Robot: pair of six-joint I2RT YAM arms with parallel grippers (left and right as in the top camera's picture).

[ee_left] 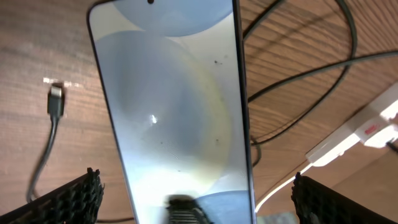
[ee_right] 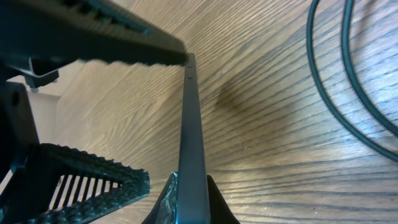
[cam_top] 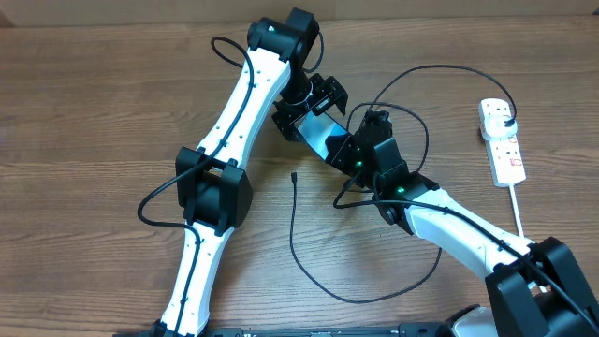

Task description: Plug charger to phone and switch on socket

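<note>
- The left hand point(ee_left: 196, 179) is wide open. Its two fingers point(ee_left: 74, 199) stand one on each side of the phone point(ee_left: 174, 106). There is a gap on both sides, so they do not touch it.
- The phone is in the air above the middle of the tabletop point(cam_top: 94, 122), between the two hands. Its screen is bright.
- The right hand point(cam_top: 363, 150) is at the phone's other end. One ridged finger point(ee_right: 93, 183) sits just beside the phone's thin edge. This hand is pinching it.
- The charger point(cam_top: 292, 234) has its small tip lying on the wood, apart from the phone.
- Its black loops lie near the phone's other side.
- The power strip point(cam_top: 503, 140) lies well apart, by the tabletop's right edge.
</note>
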